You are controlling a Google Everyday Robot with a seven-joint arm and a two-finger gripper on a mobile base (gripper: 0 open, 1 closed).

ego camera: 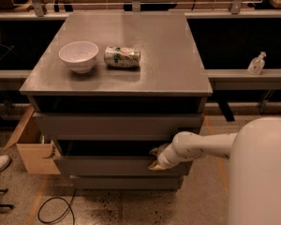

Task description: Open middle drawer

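The robot's white body fills the near right corner, its arm reaching left. The claw sits at the top edge of the middle drawer, towards its right end; whether it is spread or pinching cannot be told. A black cable lies on the speckled floor, with a cardboard box to the left. On the grey bench stand a white bowl and a can lying on its side. A bottle stands on a far ledge.
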